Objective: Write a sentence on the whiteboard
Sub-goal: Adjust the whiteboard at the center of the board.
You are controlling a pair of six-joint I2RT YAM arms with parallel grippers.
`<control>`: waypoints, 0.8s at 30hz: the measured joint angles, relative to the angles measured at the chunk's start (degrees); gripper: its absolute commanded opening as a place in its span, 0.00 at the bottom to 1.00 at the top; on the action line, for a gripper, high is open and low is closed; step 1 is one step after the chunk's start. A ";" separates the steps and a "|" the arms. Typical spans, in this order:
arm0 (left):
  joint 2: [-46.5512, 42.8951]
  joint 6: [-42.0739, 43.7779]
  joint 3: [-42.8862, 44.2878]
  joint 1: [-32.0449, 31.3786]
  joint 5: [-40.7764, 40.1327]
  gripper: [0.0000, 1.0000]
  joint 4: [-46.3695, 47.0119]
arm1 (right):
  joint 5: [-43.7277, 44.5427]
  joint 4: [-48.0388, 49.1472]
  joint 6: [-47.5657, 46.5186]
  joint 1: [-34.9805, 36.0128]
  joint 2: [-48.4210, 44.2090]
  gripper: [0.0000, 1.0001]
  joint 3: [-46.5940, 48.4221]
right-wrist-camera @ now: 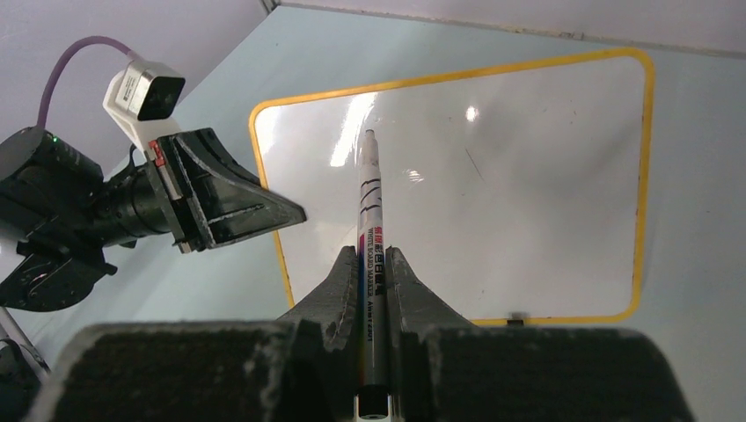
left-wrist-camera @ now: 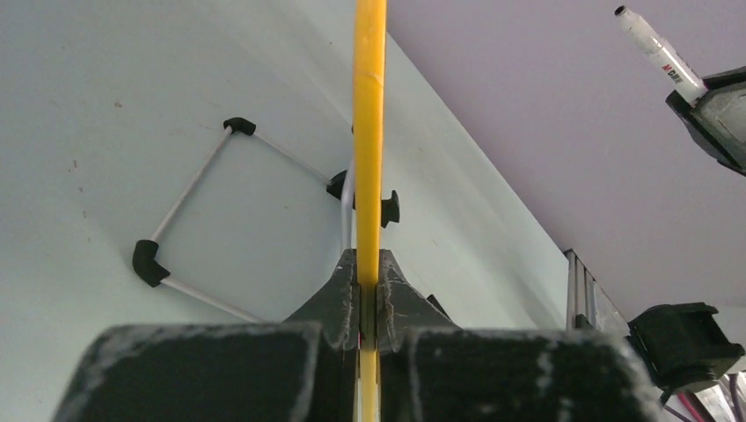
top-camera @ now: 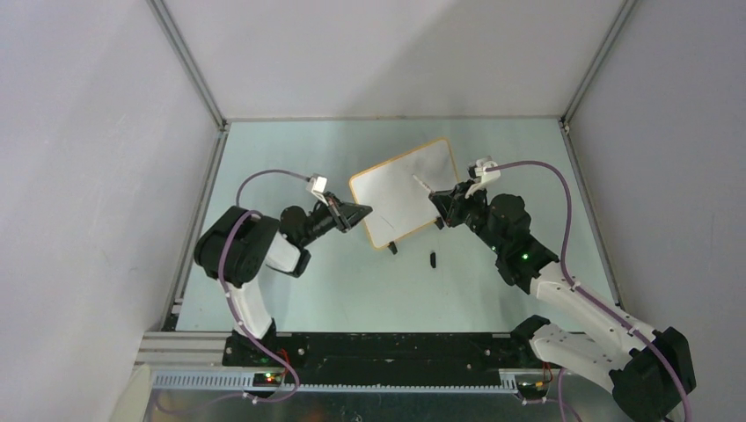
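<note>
Surroundings: plain grey walls (top-camera: 396,53) with metal corner rails close in a pale green tabletop (top-camera: 290,290).
Whiteboard: the whiteboard (top-camera: 391,207) sits near the middle of the tabletop, turned at a slant between the two arms, its yellow-orange frame running all round.
Board foot: a black clip foot (top-camera: 391,247) shows at the near edge of the board.
Left claw: the left claw (left-wrist-camera: 369,281) is clenched on the whiteboard's left edge, the frame pinched edge-on between its two fingers in the left wrist view.
Right claw: the right claw (right-wrist-camera: 374,264) is clamped on a marker (right-wrist-camera: 369,202), which lies straight along the gap between its fingers, tip pointing away.
Marker tip: it stands over the white surface, near the board's middle; whether it touches cannot be told.
Board surface: glossy, with bright glints and one short thin dark stroke (right-wrist-camera: 475,163); no letter can be read.
Loose piece: a small black piece (top-camera: 433,258) lies on the tabletop just beside the board's near edge, apart from both claws.
</note>
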 measured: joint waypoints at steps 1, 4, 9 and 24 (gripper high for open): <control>0.28 -0.17 0.35 0.52 0.81 0.00 0.00 | 0.00 0.02 0.02 -0.02 0.04 0.00 0.00; 1.60 -0.63 1.86 2.56 4.20 0.00 -0.02 | -0.07 0.04 0.02 -0.17 0.24 0.00 0.00; 4.52 -1.75 4.76 6.19 11.63 0.00 0.55 | -0.57 0.04 0.04 -0.31 0.46 0.00 0.00; 17.18 -12.50 23.06 7.04 28.63 0.00 1.51 | -1.49 0.09 0.17 -0.76 0.46 0.00 0.00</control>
